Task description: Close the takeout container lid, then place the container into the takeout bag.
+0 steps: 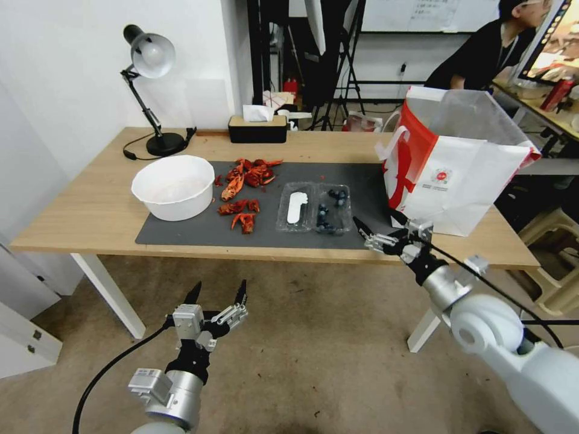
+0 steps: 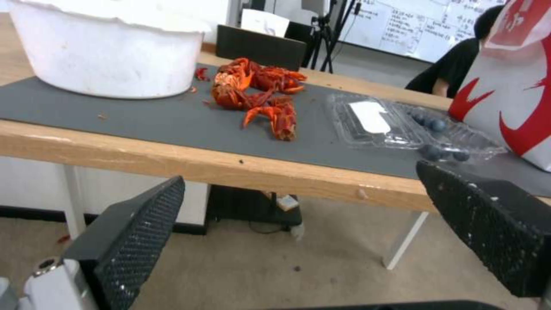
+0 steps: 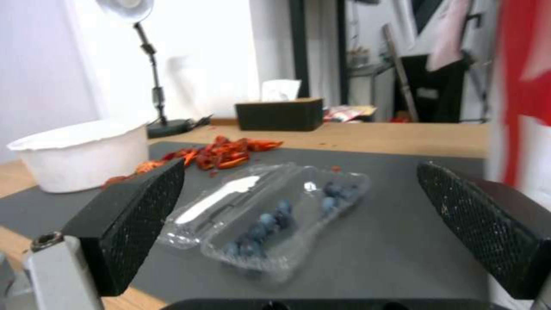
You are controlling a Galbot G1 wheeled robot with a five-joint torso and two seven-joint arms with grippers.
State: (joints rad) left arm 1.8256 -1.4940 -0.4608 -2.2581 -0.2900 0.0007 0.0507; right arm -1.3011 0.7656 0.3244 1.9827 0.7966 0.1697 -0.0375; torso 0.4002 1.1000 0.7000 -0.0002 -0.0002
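- The right gripper is held at the near edge of the table, just to the right of the takeout container; its fingers are spread wide and nothing is gripped or touched.
- Between those spread fingers, in the right wrist view, the takeout container is framed, but no contact is made.
- The container is seen lying open on the dark mat, blueberries in the right half, the lid folded flat to the left with its white sticker up.
- The takeout bag is stood upright at the right end of the table, just beside the container, its mouth open.
- The left gripper is held low in front of the table, over the floor, fingers wide apart and empty.
- Red crayfish are scattered between the lid and the white bowl.
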